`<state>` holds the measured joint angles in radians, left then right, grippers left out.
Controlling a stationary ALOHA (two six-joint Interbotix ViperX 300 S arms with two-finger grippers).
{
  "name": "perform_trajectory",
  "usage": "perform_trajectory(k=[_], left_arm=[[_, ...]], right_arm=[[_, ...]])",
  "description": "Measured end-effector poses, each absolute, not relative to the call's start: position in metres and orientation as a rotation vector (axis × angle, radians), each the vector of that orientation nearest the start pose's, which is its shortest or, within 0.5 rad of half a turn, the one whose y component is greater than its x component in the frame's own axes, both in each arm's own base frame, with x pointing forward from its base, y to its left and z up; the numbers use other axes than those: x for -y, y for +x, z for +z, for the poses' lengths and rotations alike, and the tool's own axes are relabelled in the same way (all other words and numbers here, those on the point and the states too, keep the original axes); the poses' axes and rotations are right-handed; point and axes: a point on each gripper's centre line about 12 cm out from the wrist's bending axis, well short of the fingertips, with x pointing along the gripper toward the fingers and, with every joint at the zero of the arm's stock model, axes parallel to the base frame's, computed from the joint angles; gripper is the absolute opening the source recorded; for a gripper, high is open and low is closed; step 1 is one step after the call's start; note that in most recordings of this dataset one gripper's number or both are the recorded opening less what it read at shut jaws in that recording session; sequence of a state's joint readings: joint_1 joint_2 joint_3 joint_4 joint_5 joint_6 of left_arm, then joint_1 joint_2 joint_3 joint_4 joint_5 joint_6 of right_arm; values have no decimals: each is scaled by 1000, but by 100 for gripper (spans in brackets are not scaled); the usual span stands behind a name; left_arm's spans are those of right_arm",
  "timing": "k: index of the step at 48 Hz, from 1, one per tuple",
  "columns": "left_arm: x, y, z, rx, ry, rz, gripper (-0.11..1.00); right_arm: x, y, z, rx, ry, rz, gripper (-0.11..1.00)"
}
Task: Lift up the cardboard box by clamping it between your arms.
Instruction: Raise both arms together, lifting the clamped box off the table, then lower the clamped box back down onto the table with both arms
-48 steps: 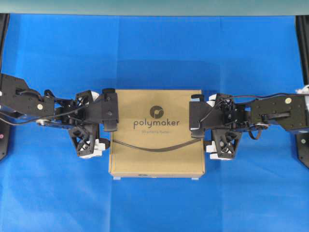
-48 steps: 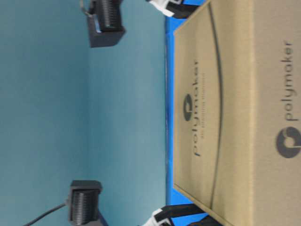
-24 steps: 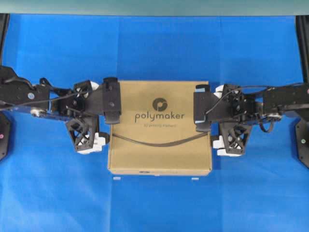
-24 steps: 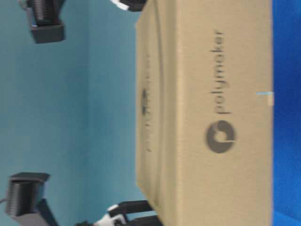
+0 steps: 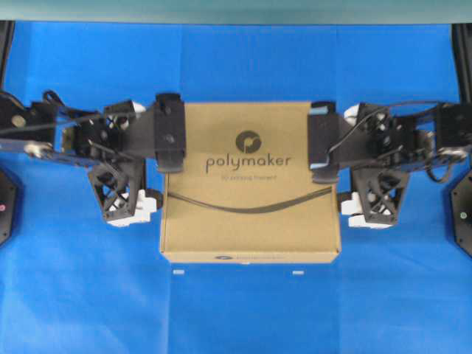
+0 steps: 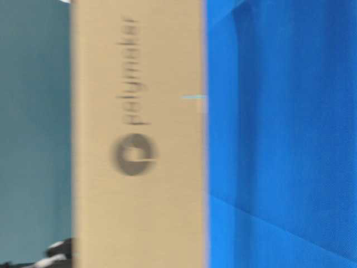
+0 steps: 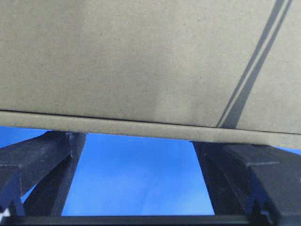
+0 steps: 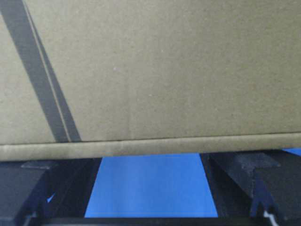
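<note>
Overhead view: cardboard box (image 5: 251,184) sits level between the two arms, logo side up, above the blue table cover (image 5: 236,66). Left gripper (image 5: 122,177) presses its left edge, right gripper (image 5: 365,177) its right edge; both spread wide, fingers apart, pinching nothing. Table-level view, blurred: box side with blue cloth showing beyond its bottom edge. Wrist views: box's lower edge across both open jaws.

left black lattice gripper (image 5: 122,177): jaws spread wide, pointing inward | right black lattice gripper (image 5: 369,175): jaws spread wide, pointing inward, mirroring it
</note>
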<state>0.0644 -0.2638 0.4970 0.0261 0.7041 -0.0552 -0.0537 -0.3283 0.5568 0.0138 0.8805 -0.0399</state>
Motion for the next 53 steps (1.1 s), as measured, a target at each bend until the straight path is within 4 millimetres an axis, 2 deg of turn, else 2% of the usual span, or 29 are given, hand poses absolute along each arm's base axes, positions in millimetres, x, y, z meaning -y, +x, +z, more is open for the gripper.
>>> perform_trajectory(k=[26,32,53], left_arm=[[-25,335,367,-903,-32,88,87],[-25,334,386,-894,-29,87,87],[-25,335,387,-911,-29,88,87]], right_arm=[[15,299,354,-1094,7,-20,100],[14,298,371,-1084,4,-15,100],[14,299,370,-1097,3,-16,100]])
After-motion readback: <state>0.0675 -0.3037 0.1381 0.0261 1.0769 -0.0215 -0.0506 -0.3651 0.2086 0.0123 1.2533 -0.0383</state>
